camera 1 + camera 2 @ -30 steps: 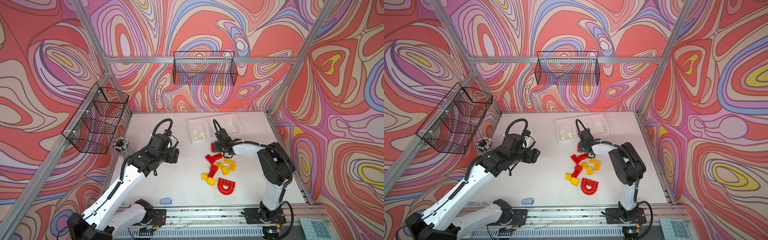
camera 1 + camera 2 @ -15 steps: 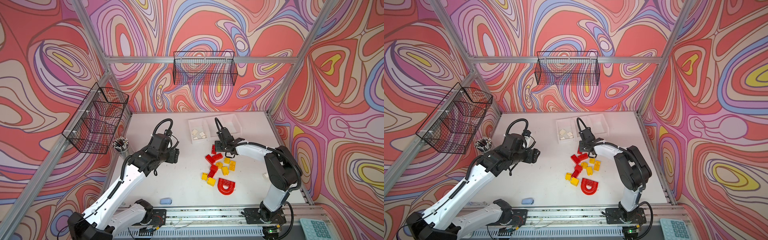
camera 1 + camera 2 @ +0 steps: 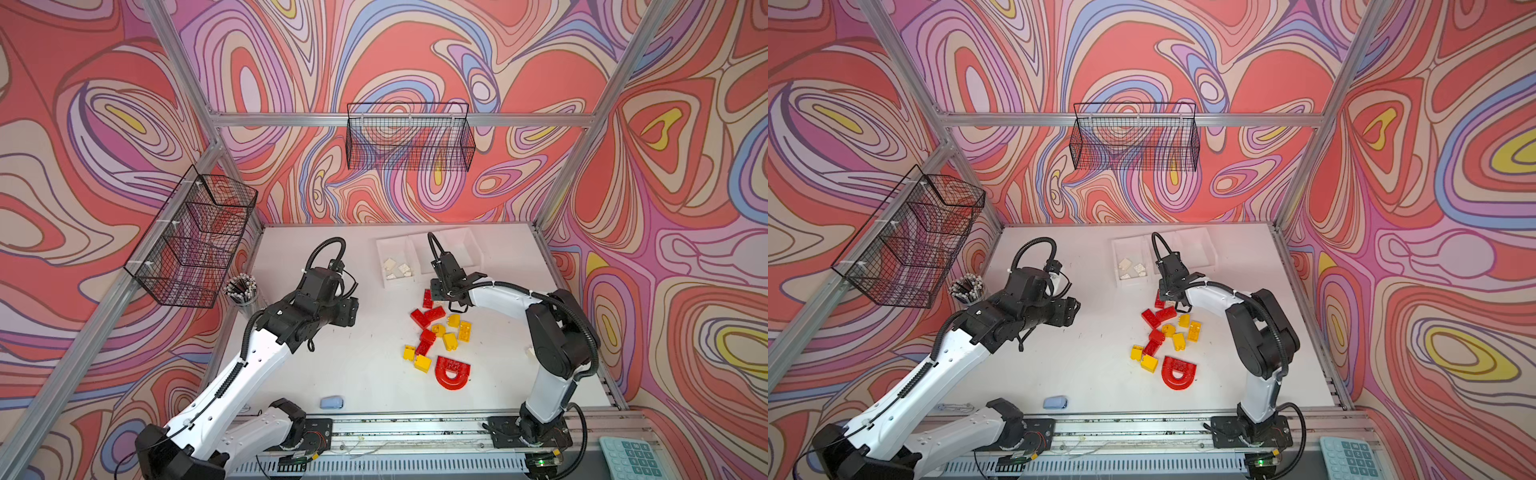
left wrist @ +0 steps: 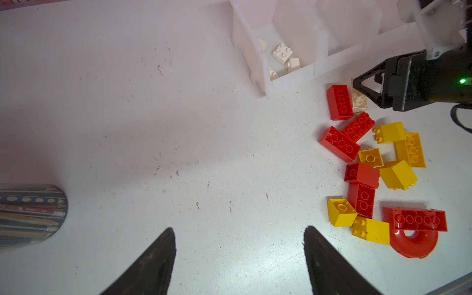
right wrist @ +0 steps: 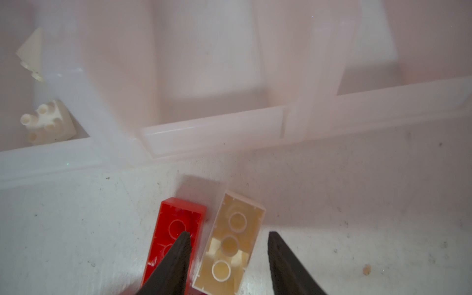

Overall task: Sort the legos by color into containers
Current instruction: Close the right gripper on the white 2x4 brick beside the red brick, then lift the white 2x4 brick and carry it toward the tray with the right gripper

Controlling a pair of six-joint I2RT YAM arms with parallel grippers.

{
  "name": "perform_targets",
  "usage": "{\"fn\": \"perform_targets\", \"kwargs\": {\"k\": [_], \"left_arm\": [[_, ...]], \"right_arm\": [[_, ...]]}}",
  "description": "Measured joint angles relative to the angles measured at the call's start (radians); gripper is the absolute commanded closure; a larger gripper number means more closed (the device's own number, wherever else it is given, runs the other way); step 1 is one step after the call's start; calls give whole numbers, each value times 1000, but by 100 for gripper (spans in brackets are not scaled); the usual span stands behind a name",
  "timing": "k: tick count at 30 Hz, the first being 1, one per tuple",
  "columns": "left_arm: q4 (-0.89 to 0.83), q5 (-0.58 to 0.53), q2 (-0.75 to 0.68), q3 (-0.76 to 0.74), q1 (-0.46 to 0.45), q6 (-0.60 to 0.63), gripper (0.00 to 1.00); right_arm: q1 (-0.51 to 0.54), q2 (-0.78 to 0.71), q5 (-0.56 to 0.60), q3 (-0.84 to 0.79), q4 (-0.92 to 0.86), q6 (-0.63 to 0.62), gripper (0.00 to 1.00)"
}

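The legos are red, yellow and cream-white, the containers translucent white, and the bench white with faint specks. The walls carry swirling bands of coral, lilac, blue, cream and yellow; the wire baskets and fingers are black.

Table: we see a white top, lightly scuffed and speckled.
Far middle: the containers, three white bins joined in a row, stand on it.
Right of middle: we find red and yellow legos in a loose cluster, several touching.
Far end of cluster: a cream brick, studs down, lies just beside a red brick.
Near end of cluster: the red arch.
Near edge: a pale blue block, well apart.
Left edge: a pencil cup.
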Motion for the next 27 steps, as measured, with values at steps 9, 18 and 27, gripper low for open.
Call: {"fn": "perform_targets", "kwargs": {"k": [9,18,27], "left_arm": [[0,0,1,0,0,0,21],[0,0,6,0,0,0,21],[0,2,6,0,0,0,21]], "right_arm": [[0,47,17,0,-13,-6,45],[0,80,8,4,-8,-5,47],[0,80,8,3,-6,-5,73]]}}
